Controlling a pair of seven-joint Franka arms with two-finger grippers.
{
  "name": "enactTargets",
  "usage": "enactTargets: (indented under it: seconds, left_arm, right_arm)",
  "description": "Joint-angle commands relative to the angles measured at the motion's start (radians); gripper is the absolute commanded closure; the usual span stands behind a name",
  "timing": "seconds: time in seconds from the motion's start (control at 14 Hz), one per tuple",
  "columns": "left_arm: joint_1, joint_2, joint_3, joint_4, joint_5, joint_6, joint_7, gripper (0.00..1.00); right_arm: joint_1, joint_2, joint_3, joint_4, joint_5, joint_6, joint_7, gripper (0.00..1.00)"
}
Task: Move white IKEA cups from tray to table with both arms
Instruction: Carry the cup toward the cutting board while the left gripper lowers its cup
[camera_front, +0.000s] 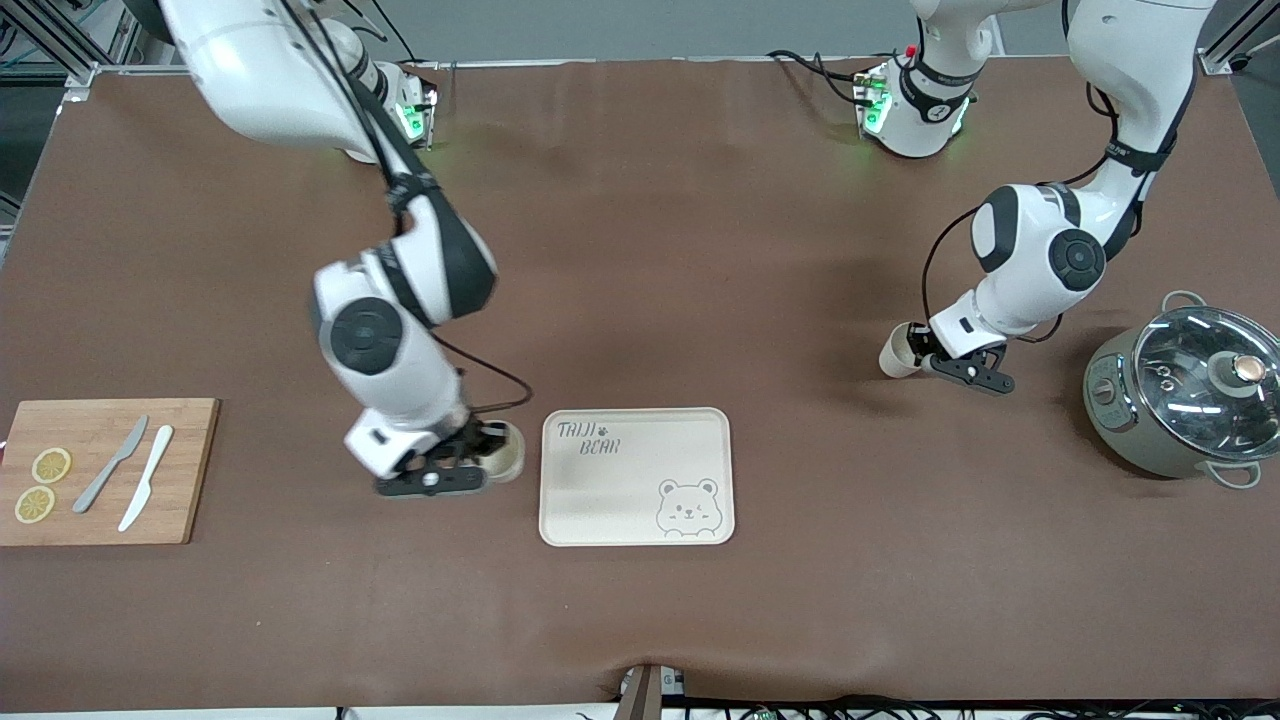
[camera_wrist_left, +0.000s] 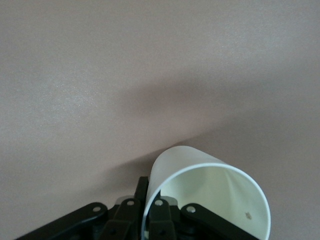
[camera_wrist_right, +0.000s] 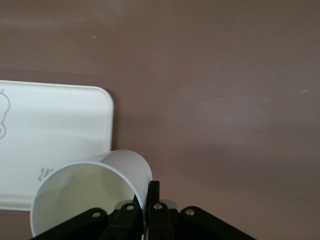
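Two white cups are off the tray (camera_front: 636, 476), one clamped by its wall in each of my pincers. My right pincer (camera_front: 462, 462) holds its cup (camera_front: 503, 450) just beside the tray's nine o'clock edge, high over the counter (camera_front: 700, 250). My left pincer (camera_front: 935, 352) holds the other cup (camera_front: 899, 352) tilted, well toward the tray's two o'clock, over bare counter.
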Motion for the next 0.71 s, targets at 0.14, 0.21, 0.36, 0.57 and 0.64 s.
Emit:
enactTargets:
  seconds: [0.14, 0.21, 0.36, 0.57, 0.64]
  left_arm:
    - [0.009, 0.030, -0.002, -0.002, 0.032, 0.056, 0.010, 1.00]
    - [0.009, 0.040, -0.002, -0.002, 0.032, 0.067, 0.010, 1.00]
    - [0.009, 0.047, -0.002, -0.002, 0.047, 0.081, 0.010, 1.00]
    - [0.009, 0.049, -0.002, 0.001, 0.084, 0.080, 0.005, 0.01]
    - [0.009, 0.047, -0.001, 0.001, 0.092, 0.080, 0.000, 0.00]
  right_arm:
    - [-0.207, -0.094, 0.019, -0.036, 0.099, -0.112, -0.410, 1.00]
    - [-0.247, -0.094, 0.017, -0.036, 0.113, -0.126, -0.490, 1.00]
    - [-0.314, -0.088, 0.016, -0.037, 0.113, -0.125, -0.611, 1.00]
    - [-0.390, -0.065, 0.014, -0.036, 0.116, -0.109, -0.765, 1.00]
    - [-0.408, -0.047, 0.014, -0.036, 0.116, -0.099, -0.793, 1.00]
